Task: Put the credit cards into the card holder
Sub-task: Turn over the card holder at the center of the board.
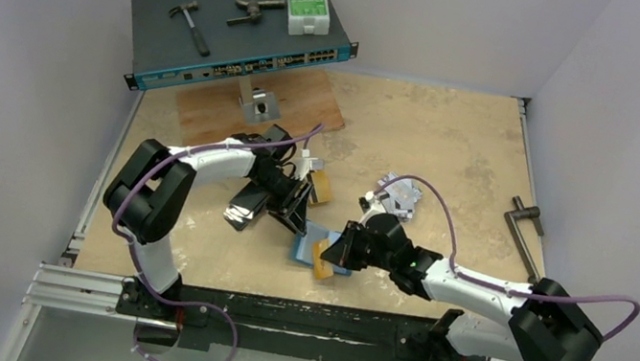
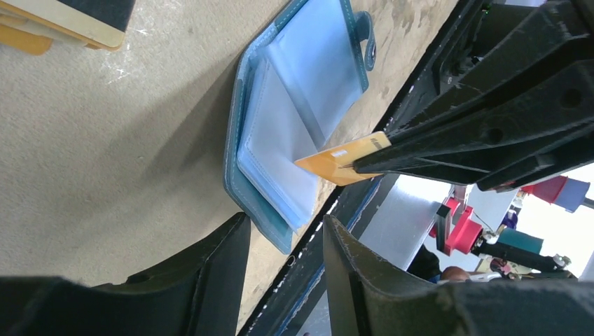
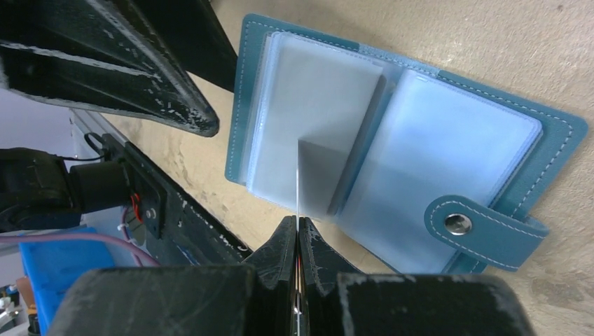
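Now your right gripper (image 3: 298, 225) clamps the gold card (image 2: 336, 162) at the card holder (image 3: 240, 98); slide it in squarely. Left gripper (image 2: 287, 231) beside it: part-open, empty.

A dark network switch (image 1: 224, 30) with a blue port panel is sitting askew at the far left of the beige worktop (image 1: 458, 144). A hammer (image 1: 190, 24), a dark metal tool (image 1: 256, 11) and a white-and-green box (image 1: 308, 10) are lying on its lid, apart from one another. A wooden board (image 1: 309, 101) is lying partly under the switch, and a small grey metal bracket (image 1: 258, 105) is standing on it. A T-handled metal bar (image 1: 521, 234) is resting at the worktop's right edge. An aluminium rail (image 1: 77, 283) is running along the near edge.
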